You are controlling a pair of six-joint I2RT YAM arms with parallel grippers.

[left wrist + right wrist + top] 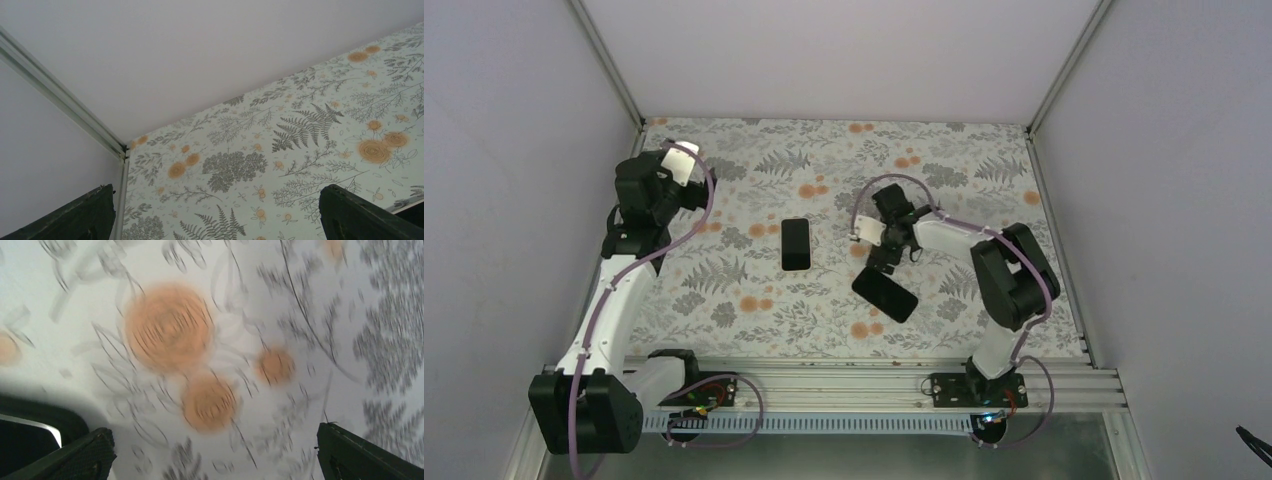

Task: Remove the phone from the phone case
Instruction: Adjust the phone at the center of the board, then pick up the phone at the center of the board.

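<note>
Top external: two dark slabs lie apart, both jaws empty

Top external shows the right jaws [882, 260] spread to their widest and holding nothing. They hang close to the tilted dark slab [885, 294], whose far end lies just beside them. In the blurred right wrist view, that slab's dark rim with a bright edge sits just outside the finger at the picture's left. Nothing lies between the fingers but the flowered bench [984, 170]. The straight dark slab [795, 244] lies well off to the side of the right jaws, apart from the tilted one. I take one slab for the phone and the other for the phone case, though I cannot tell which is which; if so, the phone is out. The left jaws [220, 205] are equally wide and empty, far from both slabs, facing the back corner.

The step looks like an approach to grasp the tilted slab. To do it well, line the right jaws up with its edges before closing in, fingers wide, so no finger clips the tilted slab.
</note>
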